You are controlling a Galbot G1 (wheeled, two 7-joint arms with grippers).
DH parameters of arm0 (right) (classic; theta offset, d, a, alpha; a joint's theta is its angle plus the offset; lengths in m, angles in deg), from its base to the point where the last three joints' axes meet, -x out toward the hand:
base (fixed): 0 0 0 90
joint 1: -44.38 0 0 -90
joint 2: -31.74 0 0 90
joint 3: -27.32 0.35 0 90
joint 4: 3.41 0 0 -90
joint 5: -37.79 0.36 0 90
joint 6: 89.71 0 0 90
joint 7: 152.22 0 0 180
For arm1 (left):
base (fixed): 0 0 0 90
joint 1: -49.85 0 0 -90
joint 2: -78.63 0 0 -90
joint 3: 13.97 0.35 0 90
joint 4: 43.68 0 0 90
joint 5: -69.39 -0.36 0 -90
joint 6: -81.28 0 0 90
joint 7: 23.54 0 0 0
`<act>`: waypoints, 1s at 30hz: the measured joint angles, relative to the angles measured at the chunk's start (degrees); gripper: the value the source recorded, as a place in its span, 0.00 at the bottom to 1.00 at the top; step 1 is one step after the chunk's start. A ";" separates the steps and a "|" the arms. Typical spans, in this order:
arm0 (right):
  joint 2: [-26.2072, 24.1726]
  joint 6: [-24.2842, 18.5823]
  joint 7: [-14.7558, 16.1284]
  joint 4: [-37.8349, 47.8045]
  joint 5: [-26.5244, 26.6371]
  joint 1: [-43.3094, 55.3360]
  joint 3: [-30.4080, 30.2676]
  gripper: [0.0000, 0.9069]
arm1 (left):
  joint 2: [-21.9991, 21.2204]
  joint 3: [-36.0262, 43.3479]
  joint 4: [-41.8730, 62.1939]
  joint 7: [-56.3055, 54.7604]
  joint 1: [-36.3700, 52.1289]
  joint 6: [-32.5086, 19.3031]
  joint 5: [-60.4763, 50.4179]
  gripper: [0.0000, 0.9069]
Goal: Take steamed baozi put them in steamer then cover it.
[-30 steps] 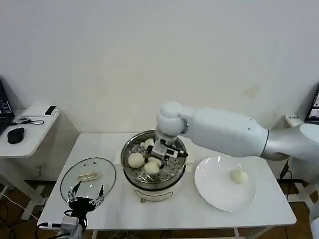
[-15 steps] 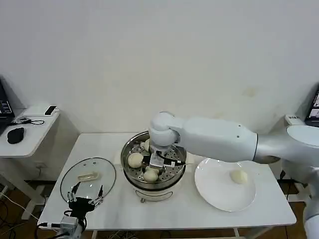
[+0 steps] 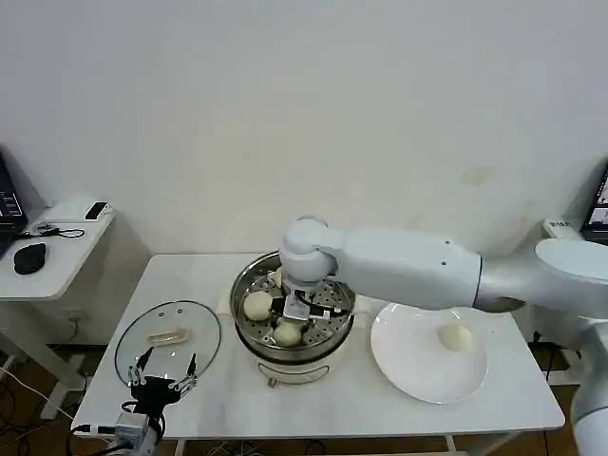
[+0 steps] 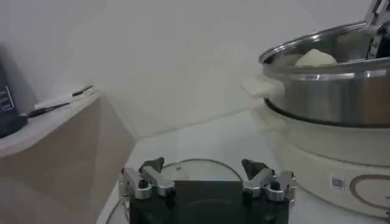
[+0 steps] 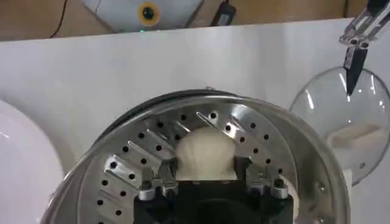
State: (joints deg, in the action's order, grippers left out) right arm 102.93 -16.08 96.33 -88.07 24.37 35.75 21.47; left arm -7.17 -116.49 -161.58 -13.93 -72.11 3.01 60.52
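Observation:
The steamer (image 3: 249, 328) stands mid-table, its perforated tray (image 5: 122, 176) showing. My right gripper (image 3: 290, 323) reaches down into it, opening around a baozi (image 5: 204, 152) that sits on the tray at the pot's front (image 3: 287, 333). A second baozi (image 3: 258, 304) lies on the tray's left side. A third (image 3: 282, 275) is half hidden at the back. One more baozi (image 3: 456, 336) rests on the white plate (image 3: 408, 366). The glass lid (image 3: 168, 337) lies flat to the left. My left gripper (image 3: 163, 378) hangs open at the lid's near edge (image 4: 195, 170).
A side desk (image 3: 57, 252) with a mouse and cables stands beyond the table's left end. The table's front edge runs close under the lid and plate. Bare tabletop lies between the steamer and the lid. From the left wrist, the steamer wall (image 4: 329, 91) rises beside the lid.
My right arm has moved lower into the steamer, bringing the baozi down to the tray's front. The left arm has stayed put.

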 measured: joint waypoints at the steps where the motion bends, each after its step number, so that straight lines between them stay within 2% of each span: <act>1: 0.09 0.07 -0.08 0.10 0.03 0.00 0.01 1.00 | 0.00 0.01 0.02 0.00 0.05 0.00 0.00 1.00; 11: -0.28 1.16 -0.68 0.45 1.42 0.68 0.98 1.00 | 0.00 0.16 0.22 0.12 0.12 0.00 0.03 1.00; 17: -2.15 2.32 -0.74 -0.83 3.26 2.25 2.29 1.00 | 0.04 0.59 0.08 0.31 0.25 0.04 0.08 1.00; 25: -8.40 6.27 -1.09 -2.04 8.63 5.32 5.10 1.00 | 0.63 0.92 -0.76 0.53 0.53 0.22 0.65 1.00; 30: -13.99 11.11 -1.12 -1.81 13.63 7.29 5.91 1.00 | 0.98 0.83 -1.34 0.73 0.57 0.40 1.23 1.00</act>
State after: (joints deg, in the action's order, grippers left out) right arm 88.94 -4.97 95.21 -89.88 38.00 43.04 27.39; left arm -6.19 -115.66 -162.92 -13.20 -71.54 3.41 61.75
